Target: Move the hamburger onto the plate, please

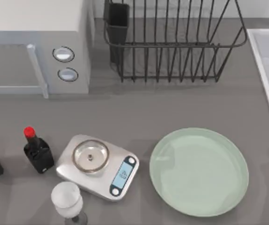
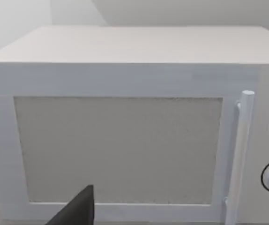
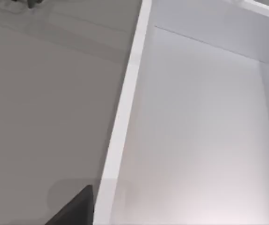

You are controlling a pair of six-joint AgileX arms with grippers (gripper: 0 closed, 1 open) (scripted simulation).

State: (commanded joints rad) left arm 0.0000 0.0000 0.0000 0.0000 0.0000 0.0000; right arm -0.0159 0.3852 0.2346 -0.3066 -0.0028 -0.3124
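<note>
**Plate's ready, burger's hiding**

Left to right: microwave (image 1: 36,47) shut, probably with the hamburger inside since it's nowhere on the desk (image 1: 139,112). Scale (image 1: 98,166) mid-desk, then the plate (image 1: 199,171) bare at the right. Can't tell either pincer's state.

glossy plate (image 1: 199,171), steel scale (image 1: 97,166), wire rack (image 1: 172,42)

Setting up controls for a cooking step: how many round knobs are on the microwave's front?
2. Upper knob and lower knob sit stacked on the microwave panel, right of the door handle.
</note>
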